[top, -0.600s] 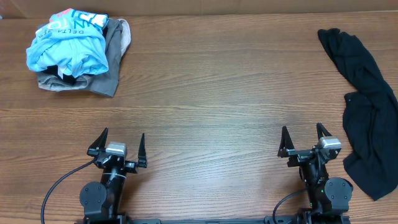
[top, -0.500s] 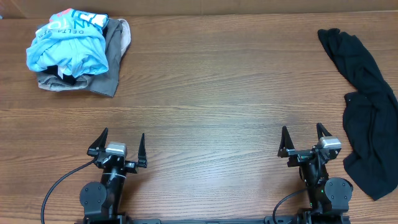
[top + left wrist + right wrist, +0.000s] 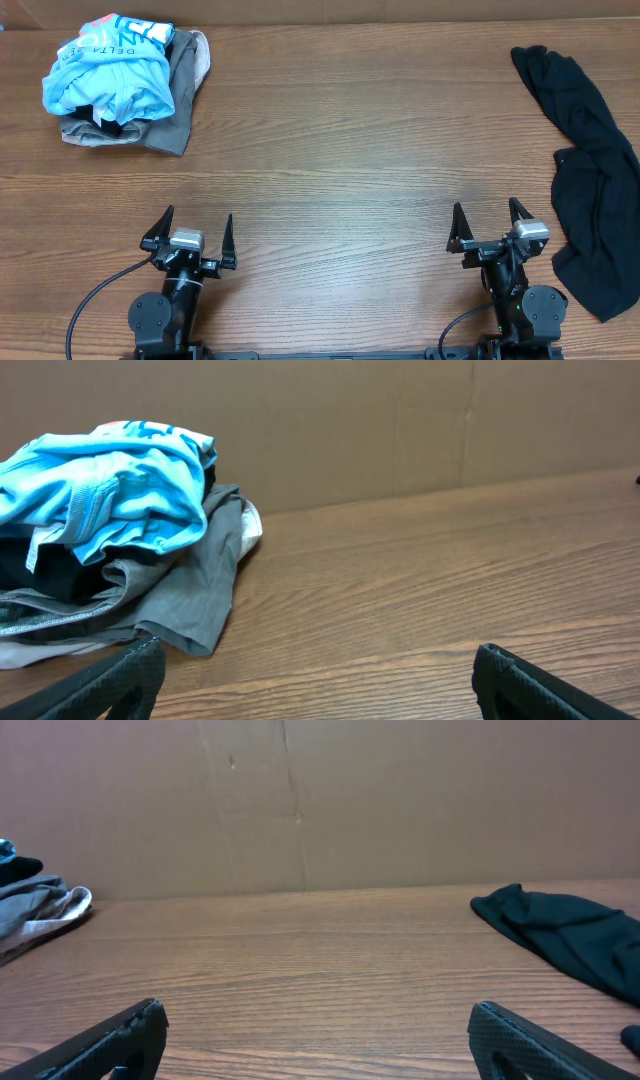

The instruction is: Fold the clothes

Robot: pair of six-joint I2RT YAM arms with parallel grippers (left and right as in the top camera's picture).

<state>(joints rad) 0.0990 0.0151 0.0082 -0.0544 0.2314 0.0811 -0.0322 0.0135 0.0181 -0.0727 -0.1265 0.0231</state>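
Note:
A pile of clothes lies at the table's far left: a light blue shirt (image 3: 110, 70) on top of a grey garment (image 3: 185, 90), with dark cloth between them. The pile also shows in the left wrist view (image 3: 110, 510). A crumpled black garment (image 3: 590, 170) lies along the right edge, and its end shows in the right wrist view (image 3: 560, 935). My left gripper (image 3: 190, 232) is open and empty near the front edge. My right gripper (image 3: 488, 225) is open and empty near the front edge, left of the black garment.
A brown cardboard wall (image 3: 400, 420) stands along the table's far edge. The wooden table (image 3: 350, 150) stretches bare between the two heaps of clothes.

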